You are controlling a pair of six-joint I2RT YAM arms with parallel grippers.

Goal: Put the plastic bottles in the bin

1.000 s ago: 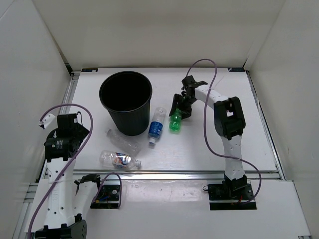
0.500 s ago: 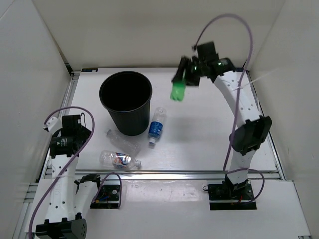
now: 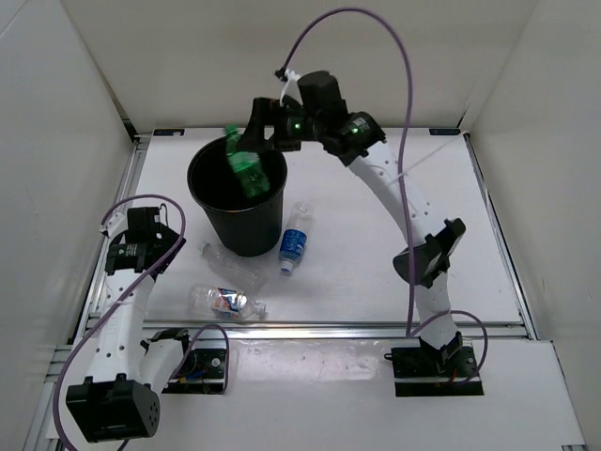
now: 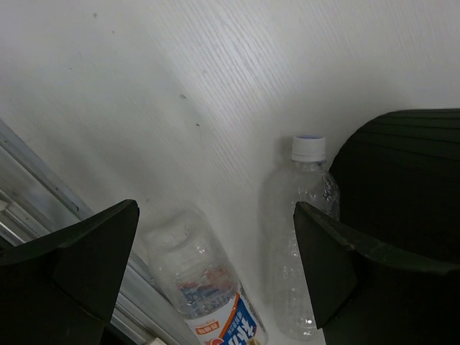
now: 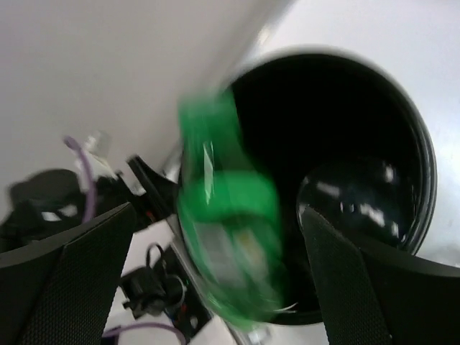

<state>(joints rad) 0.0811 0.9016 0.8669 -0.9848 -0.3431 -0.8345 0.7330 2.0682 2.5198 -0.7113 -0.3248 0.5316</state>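
My right gripper (image 5: pixel 218 210): jaws spread wide, green bottle (image 3: pixel 247 171) loose between them, neck toward 11 o'clock, over the bin (image 3: pixel 239 235). Left gripper (image 4: pixel 215 208) spread, empty.

colourful-label bottle (image 4: pixel 198 284): showing some white characters on blue, too tiny to read tbh
blue-label bottle (image 3: pixel 294 241): nothing coming through legibly
green bottle (image 5: pixel 228 215): label blurring out completely

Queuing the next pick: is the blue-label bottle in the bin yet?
No, the blue-label bottle lies on the table beside the bin, outside it.
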